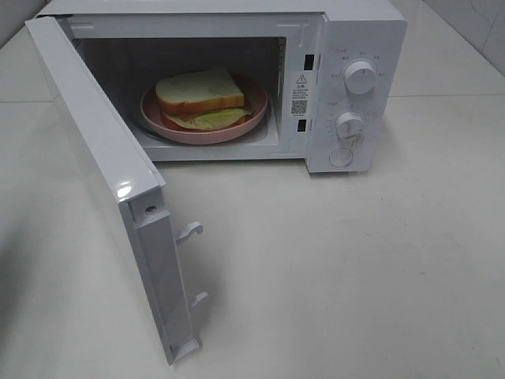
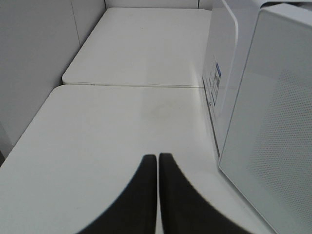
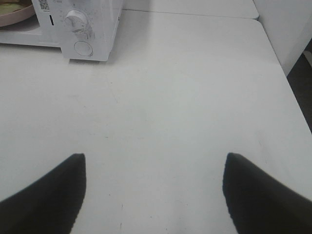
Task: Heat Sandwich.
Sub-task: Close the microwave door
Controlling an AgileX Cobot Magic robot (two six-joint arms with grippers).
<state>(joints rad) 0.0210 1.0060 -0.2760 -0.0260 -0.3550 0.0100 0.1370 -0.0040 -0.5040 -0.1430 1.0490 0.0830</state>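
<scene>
We see the sandwich (image 1: 201, 93) on its pink plate (image 1: 197, 134) inside the microwave (image 1: 355, 47) toward the counter's (image 1: 355, 276) far edge. Its door (image 1: 95, 158) stands wide toward the near left corner. Our left pincer (image 2: 158, 161), closed on nothing, sits just outside that door and is the nearer; the right pincer (image 3: 155, 157) hangs open and empty.

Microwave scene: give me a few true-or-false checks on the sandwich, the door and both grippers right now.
1. The sandwich lies on the pink plate inside the microwave. True.
2. The door is shut. False: it stands wide open.
3. The left gripper is shut and holds nothing. True.
4. The right gripper is clamped on the door. False: it is open above the table, holding nothing.
</scene>
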